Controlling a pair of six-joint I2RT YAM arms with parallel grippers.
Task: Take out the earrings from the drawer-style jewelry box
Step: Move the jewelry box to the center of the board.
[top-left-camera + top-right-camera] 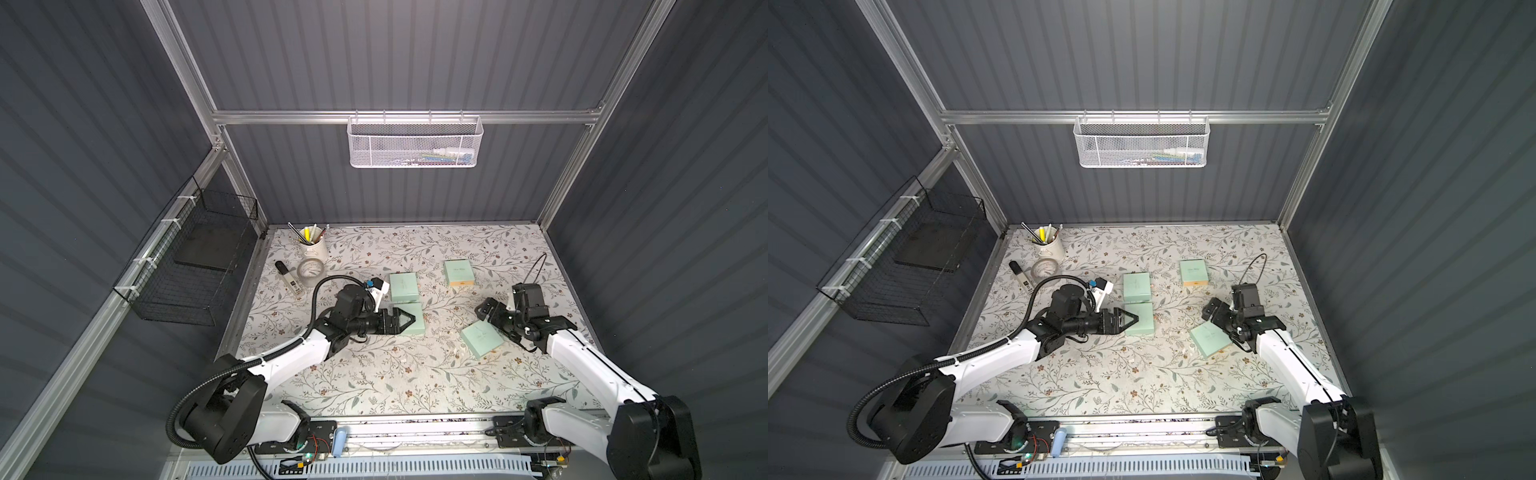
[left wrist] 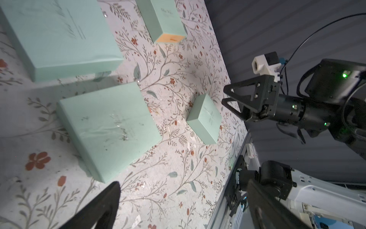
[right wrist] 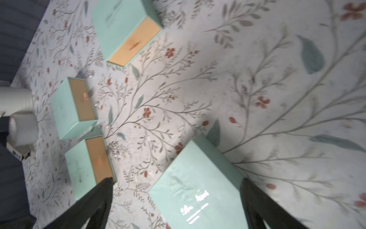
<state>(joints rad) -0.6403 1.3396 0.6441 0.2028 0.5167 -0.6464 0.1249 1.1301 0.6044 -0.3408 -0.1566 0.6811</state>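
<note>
- Left gripper (image 1: 411, 319): turned on its side, low over the near-left box (image 1: 412, 330). Its wrist view shows both fingers. Jaws wide apart, nothing in them.
- Far-left box (image 1: 403, 286): just behind the near-left one. Both drawers are pushed home, and the peach fronts (image 3: 99, 158) face the right arm.
- Far box (image 1: 458, 272): well apart from the others, toward the back; drawer shut.
- Near-right box (image 1: 482, 338): lies skewed on the floral cloth (image 1: 374, 374). Its drawer front is not seen.
- Right gripper (image 2: 224, 96): raised clear of that box, spread fully, empty. In its wrist view the box lies between the two fingers.
- Step, by my reading: no drawer is open yet, so this is the approach to a box.
- Next move: one gripper pins a sleeve while the other catches the small pull tab on a peach front and draws it straight out. That needs fine alignment, and an unpinned box would likely slide.
- Earrings: not in view; presumably inside a shut drawer, which one I cannot tell. A few tiny bright specks (image 3: 108, 126) lie on the cloth by the left boxes' fronts, too small to call studs.
</note>
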